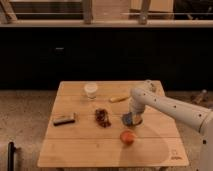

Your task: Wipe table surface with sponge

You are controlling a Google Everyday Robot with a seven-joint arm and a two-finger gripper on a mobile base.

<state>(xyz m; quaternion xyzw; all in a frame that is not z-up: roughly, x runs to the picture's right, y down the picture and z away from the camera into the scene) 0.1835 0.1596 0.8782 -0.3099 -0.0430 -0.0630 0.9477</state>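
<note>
Sponge (128,120) seemingly under gripper (133,120) on table surface (90,150).

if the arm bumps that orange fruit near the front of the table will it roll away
Probably. The orange fruit looks round, so a nudge would likely send it rolling on the flat table surface. It sits just in front of the gripper, which is down at the sponge, so a forward wipe could hit it.

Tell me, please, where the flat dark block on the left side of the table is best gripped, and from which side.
Probably from above, across the short width of the flat dark block: it lies flat and long. The hand is far right, at the sponge.
</note>
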